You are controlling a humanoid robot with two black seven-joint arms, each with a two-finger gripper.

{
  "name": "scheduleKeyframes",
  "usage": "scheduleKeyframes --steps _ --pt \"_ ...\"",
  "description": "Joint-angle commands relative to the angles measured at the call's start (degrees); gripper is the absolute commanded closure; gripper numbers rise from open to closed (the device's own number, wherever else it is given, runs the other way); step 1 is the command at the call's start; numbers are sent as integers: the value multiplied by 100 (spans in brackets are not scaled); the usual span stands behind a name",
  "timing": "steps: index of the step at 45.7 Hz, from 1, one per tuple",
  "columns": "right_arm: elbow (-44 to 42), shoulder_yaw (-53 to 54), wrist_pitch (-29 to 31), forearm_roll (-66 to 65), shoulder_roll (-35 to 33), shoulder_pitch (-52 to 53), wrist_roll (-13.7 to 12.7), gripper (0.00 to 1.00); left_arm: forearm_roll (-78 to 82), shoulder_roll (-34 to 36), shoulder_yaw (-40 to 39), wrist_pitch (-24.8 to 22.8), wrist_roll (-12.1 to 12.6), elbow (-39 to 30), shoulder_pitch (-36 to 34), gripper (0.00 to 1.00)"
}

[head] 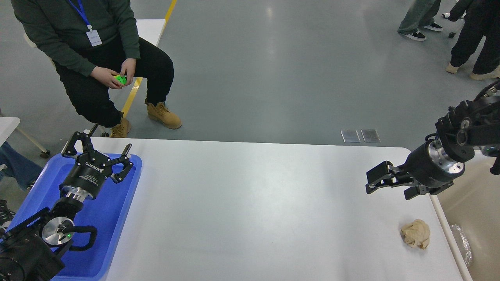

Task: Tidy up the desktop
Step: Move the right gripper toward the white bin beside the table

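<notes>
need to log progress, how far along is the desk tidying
Mostly done by the look of it: the desktop is bare apart from one crumpled brown paper ball near its right edge. Nothing is in hand: the left gripper, over the blue tray, and the right gripper are open. Left: binning that ball.

The left arm comes in from the lower left corner and reaches up and away, its wrist straight behind the left end effector [102, 148], whose two fingers are spread wide apart with nothing between them. The right arm enters from the right edge, its wrist bent down; the right end effector [375, 182] points almost straight down, fingers parted with a clear gap, holding nothing, hanging in the air
</notes>
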Motion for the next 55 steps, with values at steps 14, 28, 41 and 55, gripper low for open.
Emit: scheduleKeyframes --steps 14,28,41,55 --pt "-8 3 1 0 -28 5 0 0 11 0 5 0 9 0 0 1" --pt "-201 -23 -17 -18 -81 13 0 0 20 0 5 0 9 0 0 1" --pt "-289 21 -8 -9 -28 -57 0 0 11 0 5 0 9 0 0 1" --pt "-447 100 62 -18 -19 -92 0 0 11 0 5 0 9 0 0 1"
